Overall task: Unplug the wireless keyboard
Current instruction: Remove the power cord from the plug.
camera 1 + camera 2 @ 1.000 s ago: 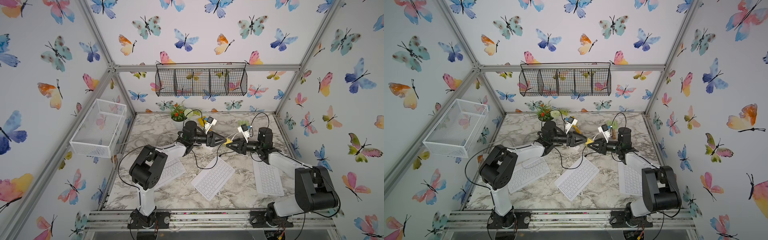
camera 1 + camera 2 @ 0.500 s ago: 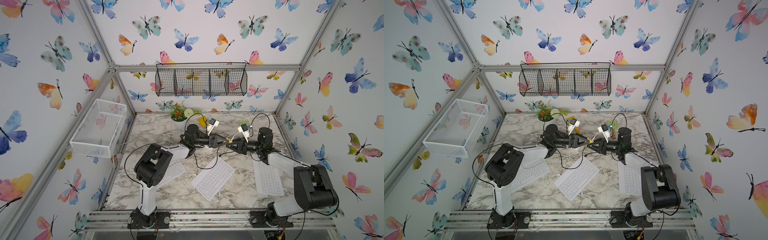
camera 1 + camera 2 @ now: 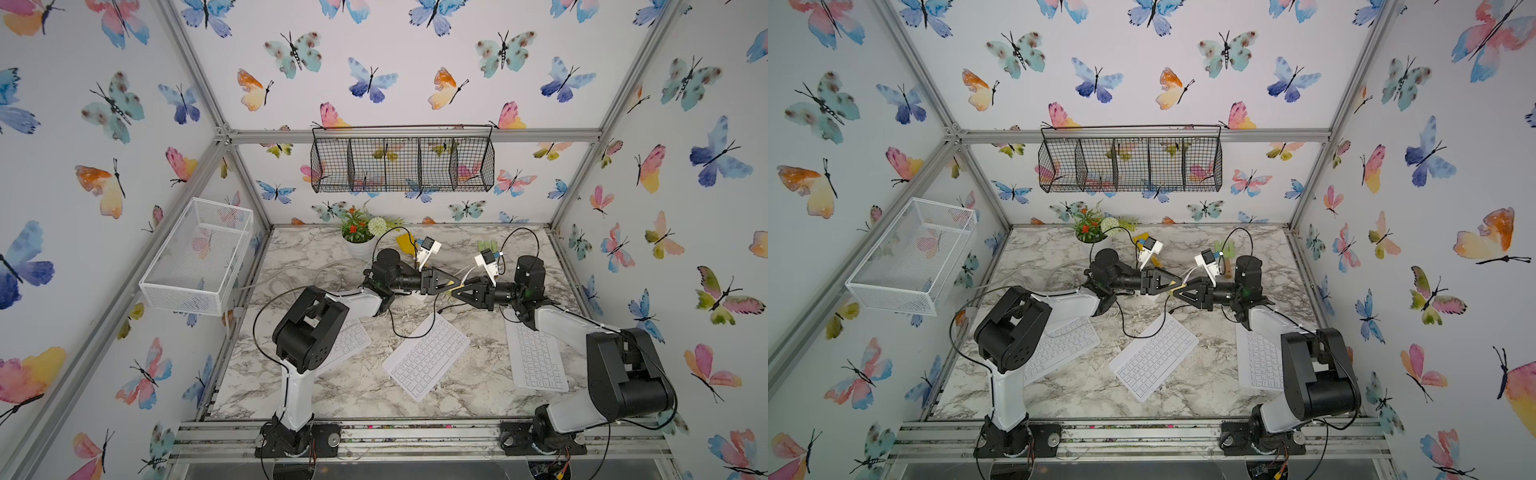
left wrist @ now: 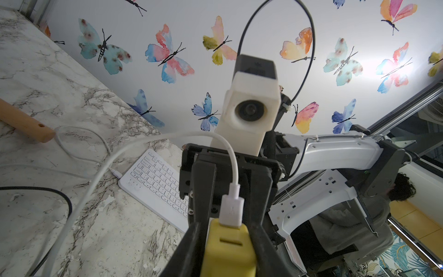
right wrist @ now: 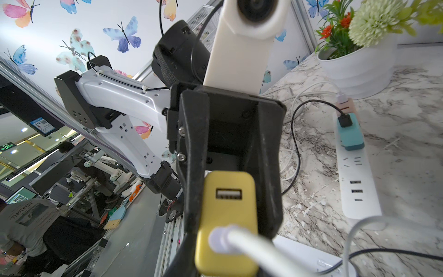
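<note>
1. The wireless keyboard (image 3: 538, 361), seemingly fed by the white cable (image 4: 134, 145), lies flat on the table (image 3: 353, 392) under the right forearm, well apart from the work. Leave it lying and keep slack in the cable, so that no pull reaches its socket
2. Both arms meet nose to nose above the back middle of the table. Any pull should run straight along that shared line, without twist
3. The left gripper (image 3: 456, 283) is closing on the body of the yellow adapter (image 4: 227, 249), fingers along both sides, and looks fit to serve as the anchor
4. The right gripper (image 3: 455, 293) grasps the same adapter at its port end, as far as the wrist views show. The white plug (image 4: 232, 211) is seated in the port between its fingers. In my judgement it must let go and re-grip that plug alone, on the shell and not on the cable
5. Against a second ago, the left arm has stretched forward and closed the gap to the adapter, while the right arm has hardly shifted
6. The left fingers, then spread wide and clear of the adapter, are now closing on it, and the right grip is unchanged
</note>
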`<state>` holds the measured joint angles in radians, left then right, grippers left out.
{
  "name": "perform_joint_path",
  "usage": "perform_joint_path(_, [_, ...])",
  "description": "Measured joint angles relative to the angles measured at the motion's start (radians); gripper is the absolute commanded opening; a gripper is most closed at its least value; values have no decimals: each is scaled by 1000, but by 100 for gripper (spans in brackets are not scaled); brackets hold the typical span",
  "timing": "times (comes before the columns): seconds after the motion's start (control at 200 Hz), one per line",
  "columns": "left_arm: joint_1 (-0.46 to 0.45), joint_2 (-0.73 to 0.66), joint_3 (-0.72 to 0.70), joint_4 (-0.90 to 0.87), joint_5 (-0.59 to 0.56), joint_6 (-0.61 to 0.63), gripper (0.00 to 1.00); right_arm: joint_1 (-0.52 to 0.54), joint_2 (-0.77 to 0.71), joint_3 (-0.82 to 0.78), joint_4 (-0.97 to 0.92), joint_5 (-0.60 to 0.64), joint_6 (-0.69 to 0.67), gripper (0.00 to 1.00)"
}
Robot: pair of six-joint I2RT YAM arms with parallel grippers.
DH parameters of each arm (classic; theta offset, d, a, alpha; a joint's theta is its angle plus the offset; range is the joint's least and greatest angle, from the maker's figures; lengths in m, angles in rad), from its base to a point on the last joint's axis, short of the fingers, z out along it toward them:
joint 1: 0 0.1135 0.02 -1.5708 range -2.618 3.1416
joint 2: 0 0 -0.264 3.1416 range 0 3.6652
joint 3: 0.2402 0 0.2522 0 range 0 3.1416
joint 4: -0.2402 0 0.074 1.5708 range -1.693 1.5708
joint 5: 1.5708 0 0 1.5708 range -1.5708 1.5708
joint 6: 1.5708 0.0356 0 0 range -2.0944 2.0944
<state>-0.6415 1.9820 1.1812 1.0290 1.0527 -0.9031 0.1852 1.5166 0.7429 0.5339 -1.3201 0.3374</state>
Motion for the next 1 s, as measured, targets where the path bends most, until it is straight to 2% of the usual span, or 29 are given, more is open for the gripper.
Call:
perform_joint_path(0.08, [0, 0, -2, 19, 5, 19, 17, 0, 2, 0, -5, -19, 25, 22])
perform_joint_path(0.155, [0, 2, -3, 31, 11, 21, 10, 2, 2, 0, 0, -24, 37, 24])
perform_joint_path(0.235, [0, 5, -3, 32, 15, 18, 6, 2, 3, 0, -1, -21, 41, 26])
perform_joint_path(0.35, [0, 7, -3, 36, 15, 12, 2, 2, 4, 0, -2, -18, 47, 33])
perform_joint_path(0.486, [2, 10, -9, 31, 2, -2, 0, 5, 4, 0, -6, 16, 36, 42])
perform_joint_path(0.516, [4, 10, -12, 26, -4, -2, 0, 6, 4, 0, -14, 32, 31, 47])
perform_joint_path(0.616, [10, 10, -15, -20, -26, 24, 0, 7, 3, 0, -50, 101, 18, 52])
perform_joint_path(0.781, [14, -1, -10, -191, -102, 159, 0, 6, -2, 0, -104, 217, 25, 53])
perform_joint_path(1.001, [14, -18, -1, -357, -180, 311, 0, 5, -18, 0, -106, 327, 109, 53])
